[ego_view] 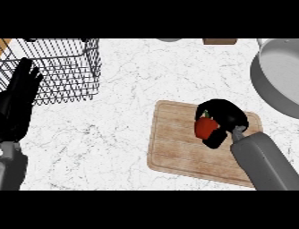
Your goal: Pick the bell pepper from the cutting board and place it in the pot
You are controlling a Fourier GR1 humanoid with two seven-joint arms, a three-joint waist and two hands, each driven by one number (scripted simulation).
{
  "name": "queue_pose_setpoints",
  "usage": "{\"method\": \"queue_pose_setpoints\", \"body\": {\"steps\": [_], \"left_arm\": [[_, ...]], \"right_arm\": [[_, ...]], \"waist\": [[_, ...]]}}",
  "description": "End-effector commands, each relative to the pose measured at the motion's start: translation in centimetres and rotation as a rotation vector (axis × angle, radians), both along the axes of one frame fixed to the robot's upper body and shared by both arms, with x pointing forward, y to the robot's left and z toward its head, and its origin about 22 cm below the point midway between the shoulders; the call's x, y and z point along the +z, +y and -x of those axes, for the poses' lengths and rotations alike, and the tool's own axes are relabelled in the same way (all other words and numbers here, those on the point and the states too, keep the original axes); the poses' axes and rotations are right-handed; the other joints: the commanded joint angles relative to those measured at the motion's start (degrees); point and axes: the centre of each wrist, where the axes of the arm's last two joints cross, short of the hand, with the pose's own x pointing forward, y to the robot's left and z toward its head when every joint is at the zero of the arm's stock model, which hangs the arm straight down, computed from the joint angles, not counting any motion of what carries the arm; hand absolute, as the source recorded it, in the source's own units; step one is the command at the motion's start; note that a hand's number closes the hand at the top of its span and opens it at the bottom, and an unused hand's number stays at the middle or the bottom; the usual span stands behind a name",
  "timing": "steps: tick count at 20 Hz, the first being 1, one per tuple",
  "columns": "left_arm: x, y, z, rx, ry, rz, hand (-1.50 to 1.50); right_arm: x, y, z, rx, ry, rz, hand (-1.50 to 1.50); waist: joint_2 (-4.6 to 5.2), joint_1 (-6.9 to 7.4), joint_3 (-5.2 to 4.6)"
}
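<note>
Item one, your right hand [224, 117]: it is curling round the red bell pepper [206, 128], fingers wrapping over the top and far side and the thumb closing in from below, so only the pepper's left face and a bit of green stem are showing to you. Item two, the bell pepper: it is sitting inside that grasp over the upper right part of the wooden cutting board [182, 147]; whether it is touching the board or hanging just above it, you cannot tell from this view. Item three, the cutting board: it is lying slightly turned on the white marbled counter [126, 134], in the lower right half of your view, with your grey right forearm [264, 163] crossing its right corner. Item four, the pot [291, 78]: it is standing at the right edge of the view, grey and round, beyond the board and apart from it, with nothing showing inside. Item five, your left hand [16, 100]: it is resting at the left edge with its fingers straight and pointing up, holding nothing, overlapping the front of the wire basket [66, 67] as you see it. Item six, the wire basket: it is sitting at the upper left, well apart from the board.
</note>
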Motion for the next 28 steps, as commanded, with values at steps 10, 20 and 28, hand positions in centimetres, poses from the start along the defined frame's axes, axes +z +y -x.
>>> {"method": "queue_pose_setpoints", "body": {"steps": [10, 20, 28], "left_arm": [[-1.7, 2.3, 0.3, 0.039, 0.006, 0.012, 0.00], [-1.5, 0.9, 1.2, 0.047, 0.002, 0.004, 0.00], [-0.7, 1.9, 1.1, 0.023, 0.005, -0.018, 0.00]], "right_arm": [[-2.3, -0.8, 5.6, 0.293, -0.011, -0.043, 1.50], [5.4, -6.1, 14.5, 0.378, -0.260, -0.239, 1.50], [12.0, -10.6, 15.5, 0.061, -0.657, -0.434, 1.50]], "waist": [[-0.10, -1.53, 0.07], [-0.32, -2.40, 0.10], [-0.15, -2.14, 0.11]]}}
